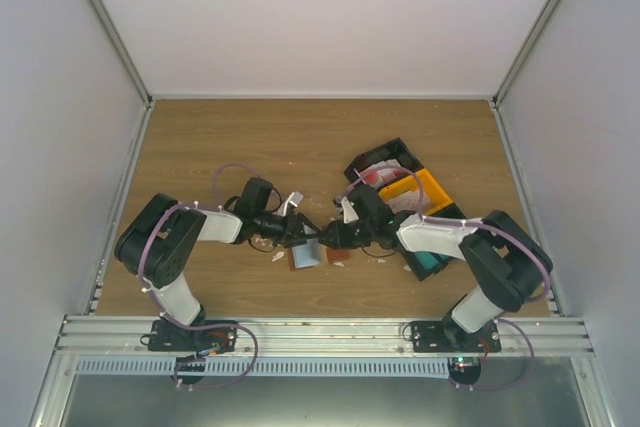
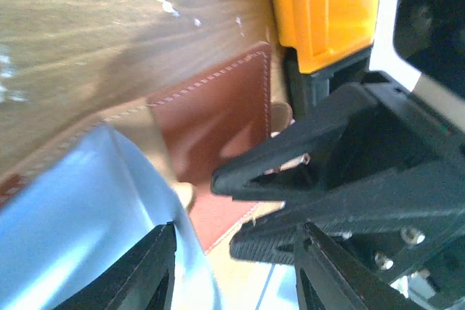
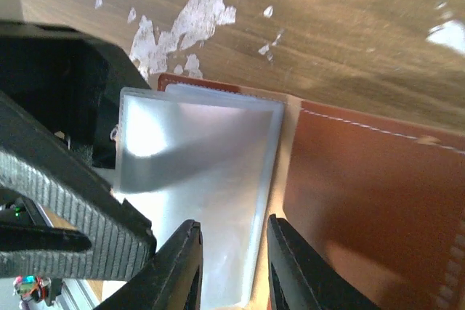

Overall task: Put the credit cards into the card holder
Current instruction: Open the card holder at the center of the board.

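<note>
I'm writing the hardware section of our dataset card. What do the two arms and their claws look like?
The left arm and right arm match: bulky black joint housings, white links, thin lilac cables looping alongside, and black base plates. The left claw and right claw are black, with tapered fingers ridged on the gripping faces.

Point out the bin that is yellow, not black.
The yellow bin, the only bright one; the black bin adjoins it on its far side.
</note>
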Available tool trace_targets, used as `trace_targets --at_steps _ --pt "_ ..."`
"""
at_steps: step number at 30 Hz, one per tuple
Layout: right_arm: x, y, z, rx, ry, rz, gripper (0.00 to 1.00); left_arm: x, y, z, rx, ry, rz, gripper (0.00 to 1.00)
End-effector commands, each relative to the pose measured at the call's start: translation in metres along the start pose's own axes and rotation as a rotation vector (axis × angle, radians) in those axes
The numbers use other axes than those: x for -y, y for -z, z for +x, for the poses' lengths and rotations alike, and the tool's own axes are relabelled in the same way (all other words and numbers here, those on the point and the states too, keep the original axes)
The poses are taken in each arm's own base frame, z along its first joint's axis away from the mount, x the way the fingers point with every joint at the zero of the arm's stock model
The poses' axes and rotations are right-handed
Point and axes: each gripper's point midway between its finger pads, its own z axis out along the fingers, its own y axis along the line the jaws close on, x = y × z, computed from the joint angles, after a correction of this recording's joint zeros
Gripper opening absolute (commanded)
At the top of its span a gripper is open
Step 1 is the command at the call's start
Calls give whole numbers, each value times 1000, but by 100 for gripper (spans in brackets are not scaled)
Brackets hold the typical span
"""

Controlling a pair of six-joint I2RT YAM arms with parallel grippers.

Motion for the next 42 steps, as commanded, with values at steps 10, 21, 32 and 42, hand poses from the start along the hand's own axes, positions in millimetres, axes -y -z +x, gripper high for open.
trace_targets --at_steps 10,21,32,42 --pt "5 60 -15 150 81 177 26 41 -29 9 -71 -117 74 39" --pt "-23 52 5 79 205 -28 4 11 -48 -13 -44 -93 -124 26" --pt "49 17 21 13 46 223 10 29 -34 -22 -3 -130 -154 34" --pt "62 17 20 -15 62 496 30 4 7 -3 94 -135 -350 38"
